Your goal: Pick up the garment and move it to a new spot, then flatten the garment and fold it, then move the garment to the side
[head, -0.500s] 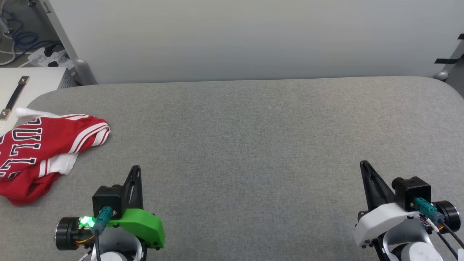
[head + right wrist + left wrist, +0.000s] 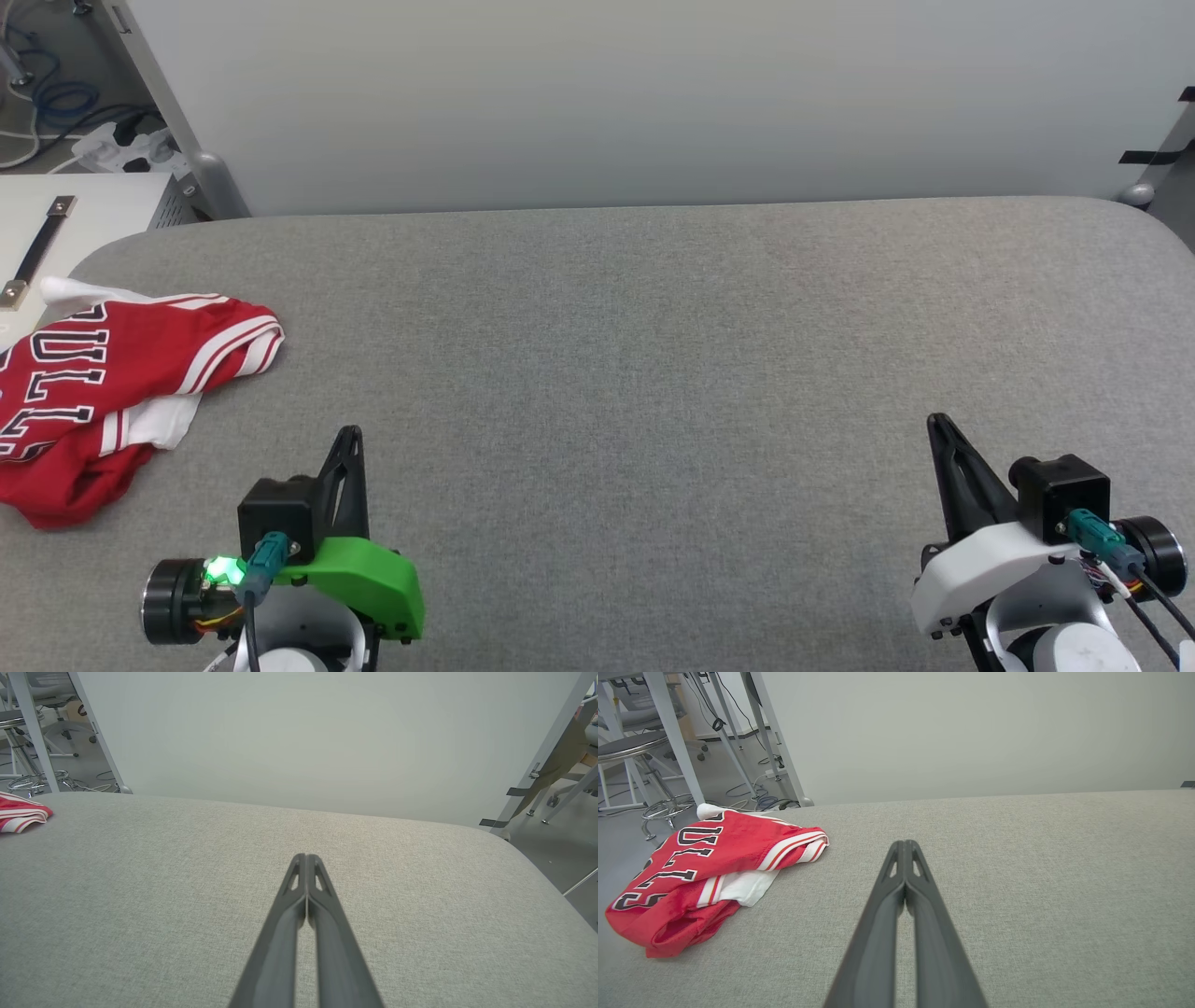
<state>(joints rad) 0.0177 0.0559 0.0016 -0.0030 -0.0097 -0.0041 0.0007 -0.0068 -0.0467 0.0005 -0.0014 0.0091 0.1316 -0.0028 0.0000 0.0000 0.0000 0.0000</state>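
Count: one garment (image 2: 103,373), two grippers, one desk (image 2: 653,373). The garment is a red jersey with white sleeve cloth and red-white striped trim. It lies crumpled in a loose heap at the desk's far-left side, near the rounded back corner. Black white-outlined letters run across its top face, and "ULLS" is readable in the left wrist view. The head view crops the heap at the frame edge, so I cannot tell whether part of it overhangs the desk. The left gripper (image 2: 347,443) has a green housing and sits at the lower left, near the garment but clear of it. Its two dark fingers are pressed together at the tips and hold nothing. The right gripper (image 2: 938,425) has a white housing and sits at the lower right, well apart from the garment. Its fingers are likewise closed tip to tip and hold nothing. Both point toward the far edge of the desk. The desk top is grey woven fabric, flat, with rounded corners. Behind it stands one plain pale panel (image 2: 607,93). To the left of the desk is one white case with a black strap handle (image 2: 42,243), and beyond it cables (image 2: 56,103) are tangled on the floor. The left wrist view adds one round stool (image 2: 630,749) and slanted metal frame legs (image 2: 672,737). At the right, strips of black tape (image 2: 1153,154) mark another frame leg.
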